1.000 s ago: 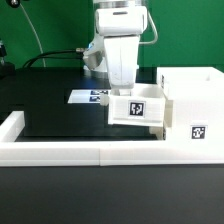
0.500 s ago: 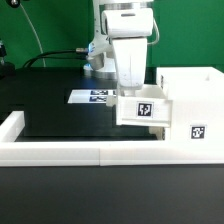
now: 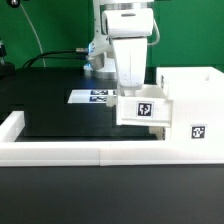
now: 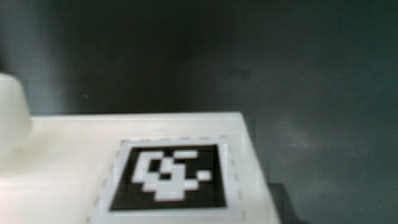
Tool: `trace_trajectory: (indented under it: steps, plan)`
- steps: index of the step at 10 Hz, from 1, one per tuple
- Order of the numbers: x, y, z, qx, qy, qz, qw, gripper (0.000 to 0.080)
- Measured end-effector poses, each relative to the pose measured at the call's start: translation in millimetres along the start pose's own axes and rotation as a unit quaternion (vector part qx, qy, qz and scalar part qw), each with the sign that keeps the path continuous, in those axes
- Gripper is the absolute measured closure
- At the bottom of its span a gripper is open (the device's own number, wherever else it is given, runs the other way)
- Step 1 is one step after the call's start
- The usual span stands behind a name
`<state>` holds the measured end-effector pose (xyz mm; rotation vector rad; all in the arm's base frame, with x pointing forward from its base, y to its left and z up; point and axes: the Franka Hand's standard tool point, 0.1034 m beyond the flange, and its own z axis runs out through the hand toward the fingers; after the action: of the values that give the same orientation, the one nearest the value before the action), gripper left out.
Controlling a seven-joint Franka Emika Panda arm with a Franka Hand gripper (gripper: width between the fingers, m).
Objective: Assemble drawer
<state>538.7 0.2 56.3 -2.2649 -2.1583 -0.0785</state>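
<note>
The pincer [image 3: 133, 90] sits directly above the drawer tray [image 3: 144, 108]; it grips the tray. Beside it stands the casing [image 3: 196, 110] on the desk [image 3: 60, 120].

White boxy arm [image 3: 127, 45], grey band near top, black cable behind.

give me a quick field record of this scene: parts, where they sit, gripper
held part: small white plastic open-top tray with a square black-and-white tag, at the casing's open side
casing: tall boxy white plastic casing, exterior view's right
gripper: Panda gripper directly above the tray; jaws hidden
marker board: flat white marker board, behind the tray
border: long low white rail along the front
wrist view: tag in the lower middle, blurred
</note>
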Motion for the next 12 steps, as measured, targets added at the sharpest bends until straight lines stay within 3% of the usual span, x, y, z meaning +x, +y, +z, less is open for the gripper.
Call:
trace_trajectory:
  steps: [5, 12]
  plan:
    - [-7.5, 0.1, 0.4, -0.002, -0.001, -0.022, 1.0, 0.0757]
    - [0.4, -0.2, 0.4, 0.0, -0.001, -0.005, 1.0, 0.0757]
